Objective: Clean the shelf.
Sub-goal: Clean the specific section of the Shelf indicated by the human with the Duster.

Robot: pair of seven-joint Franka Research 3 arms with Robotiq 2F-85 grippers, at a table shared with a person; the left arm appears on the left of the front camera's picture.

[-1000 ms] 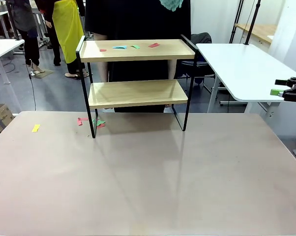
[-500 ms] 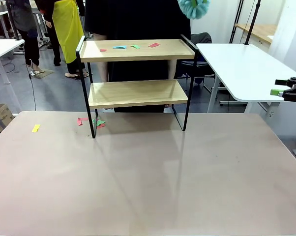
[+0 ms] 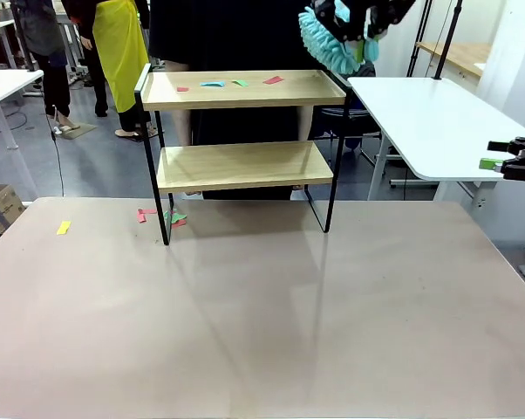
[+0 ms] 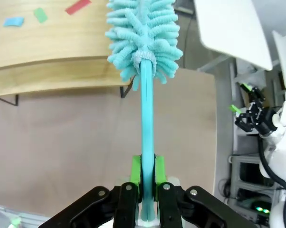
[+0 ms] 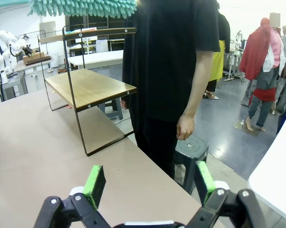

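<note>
The shelf [image 3: 236, 166] stands at the table's far side, a small rack with two light wood boards in a black frame. Several coloured paper scraps [image 3: 236, 83] lie on its top board. My left gripper [image 4: 148, 164] is shut on the handle of a teal fluffy duster [image 4: 143, 38]. The duster [image 3: 332, 39] hangs above the shelf's right end, apart from the board. My right gripper [image 5: 150, 185] is open and holds nothing, and sits off the table's right edge [image 3: 507, 162]. The shelf [image 5: 90, 88] lies ahead of it to the left.
A person in black [image 5: 171, 71] stands right behind the shelf. Red and green scraps [image 3: 158, 215] lie on the table by the shelf's left leg, and a yellow one [image 3: 63, 227] farther left. A white table [image 3: 428, 113] stands at the right.
The duster has come down into the front view from the top edge and now hangs lower and farther right, over the shelf's right end. The right gripper has not moved.
</note>
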